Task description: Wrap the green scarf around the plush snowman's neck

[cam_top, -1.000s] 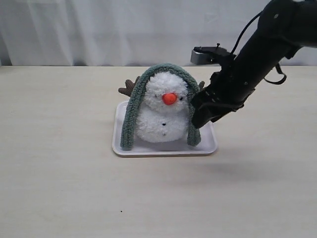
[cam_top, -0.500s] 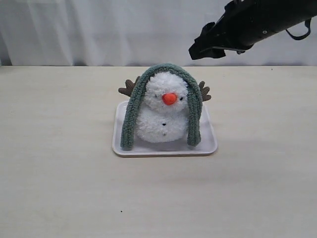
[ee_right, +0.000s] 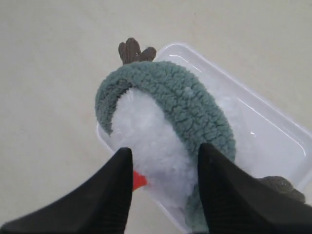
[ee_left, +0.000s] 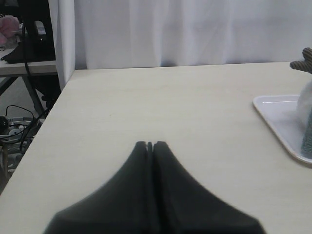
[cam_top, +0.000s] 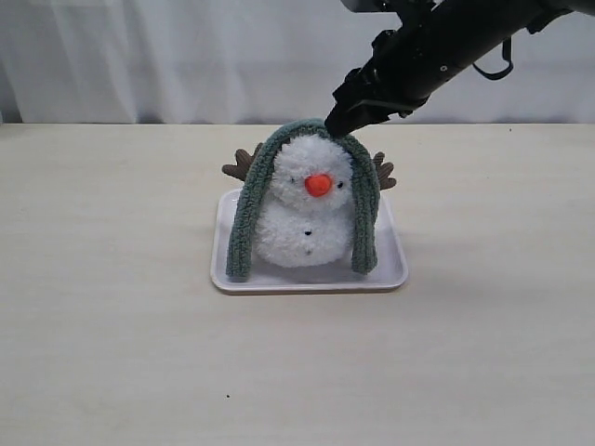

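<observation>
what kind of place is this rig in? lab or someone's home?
Probably a robot lab bench: bare pale table, white curtain as backdrop, and loose cables on the floor beside it.

We see the green scarf (ee_right: 187,102) as nubbly, fleece-like cloth, the plush snowman (cam_top: 307,237) w/ fluffy white pile — tray (cam_top: 392,266) smooth glossy plastic, table (cam_top: 112,353) matt, pale.

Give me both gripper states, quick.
Left gripper: shut, empty.
Right gripper: open, empty, above the scarf draped over the snowman.
</observation>
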